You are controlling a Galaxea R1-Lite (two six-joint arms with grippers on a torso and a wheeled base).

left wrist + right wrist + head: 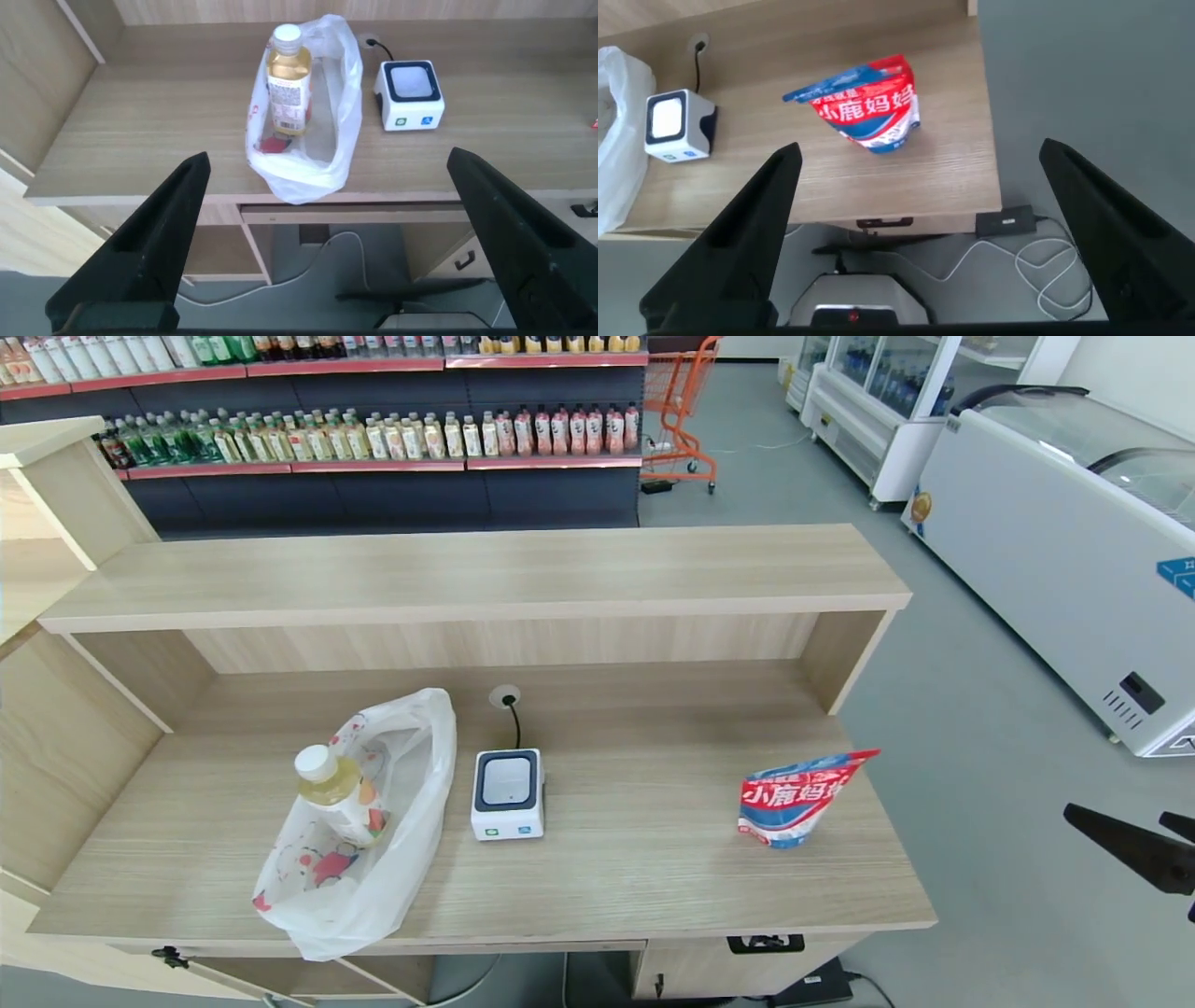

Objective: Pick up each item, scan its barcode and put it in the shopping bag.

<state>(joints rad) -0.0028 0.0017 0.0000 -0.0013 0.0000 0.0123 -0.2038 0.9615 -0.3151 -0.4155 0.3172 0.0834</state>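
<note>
A wooden shop checkout surface (635, 859), seen from above. Toward my right side a red, blue and white snack pouch (798, 798) stands upright on its base, near the surface's right edge and well apart from everything else. Its top seal leans slightly outward.

Near the middle sits a small white barcode scanner (508, 793), window facing up. Just beside it on my left lies an open white shopping bag (373, 840) with a yellow drink bottle (331, 789) already inside, cap up.

My right end effector (922, 151) hangs past the right edge of the surface, to the right of the pouch, released and wide, grasping nothing. My left end effector (329, 163) is also spread and empty, in front of the bag.

The pouch looks light and soft, made of glossy film that is probably slick and will dent under pressure. I judge the best hold is across its flat front and back, in the upper half below the seal, with gentle force so the contents are not crushed. I cannot see a barcode; it may be on the back.
</note>
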